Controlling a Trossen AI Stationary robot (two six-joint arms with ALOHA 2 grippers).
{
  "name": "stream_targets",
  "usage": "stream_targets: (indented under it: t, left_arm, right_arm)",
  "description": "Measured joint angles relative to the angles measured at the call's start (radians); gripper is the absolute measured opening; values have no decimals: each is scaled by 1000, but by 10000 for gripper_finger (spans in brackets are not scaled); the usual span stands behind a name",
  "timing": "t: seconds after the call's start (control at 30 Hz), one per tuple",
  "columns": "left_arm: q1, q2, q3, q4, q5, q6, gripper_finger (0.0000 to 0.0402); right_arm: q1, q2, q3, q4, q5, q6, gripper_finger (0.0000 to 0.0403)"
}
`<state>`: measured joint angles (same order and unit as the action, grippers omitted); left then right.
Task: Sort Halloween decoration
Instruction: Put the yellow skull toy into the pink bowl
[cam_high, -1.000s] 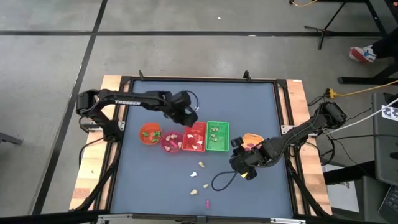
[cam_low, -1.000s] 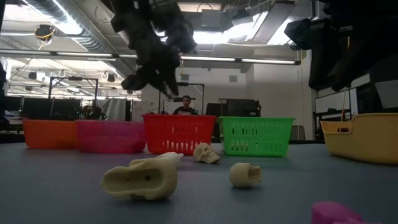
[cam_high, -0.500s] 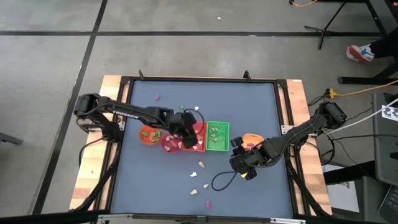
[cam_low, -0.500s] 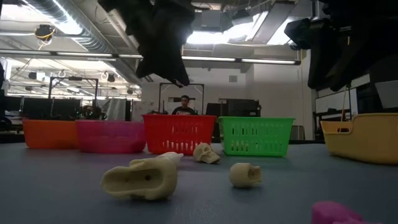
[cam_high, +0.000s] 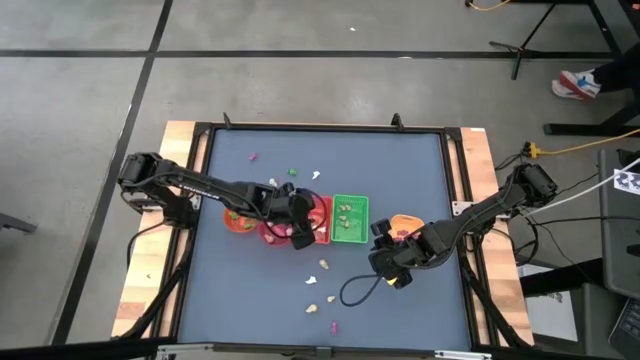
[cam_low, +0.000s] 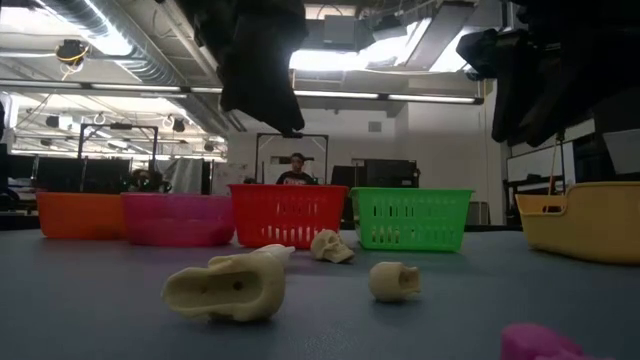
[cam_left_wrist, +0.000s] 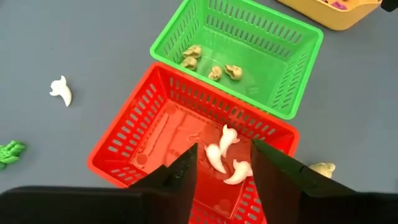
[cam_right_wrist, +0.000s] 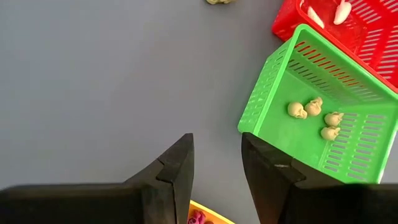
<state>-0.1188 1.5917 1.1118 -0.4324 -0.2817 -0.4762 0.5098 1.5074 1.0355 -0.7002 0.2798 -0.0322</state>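
- Jaws of the left gripper stand open and empty over the red basket, at centre frame in the high view; a second ago they were nearly closed.
- Three white trinkets lie inside that basket, so one piece was probably just dropped in.
- Right gripper waits half open and empty, right of centre.
- More cream trinkets lie on the surface, still unsorted.

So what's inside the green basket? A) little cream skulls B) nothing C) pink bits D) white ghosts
A: four little cream skulls lie in the green basket; the white ghosts are in the red basket next to it.
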Motion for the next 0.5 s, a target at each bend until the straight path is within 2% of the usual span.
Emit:
stream_targets:
  t: [0.27, 0.5]
  left_arm:
    - [9, 0, 0, 0, -72, 62, 175]
    - [63, 0, 0, 0, -74, 69, 194]
  right_arm:
    - [0, 0, 0, 0, 11, 0, 134]
    - [0, 0, 0, 0, 26, 0, 134]
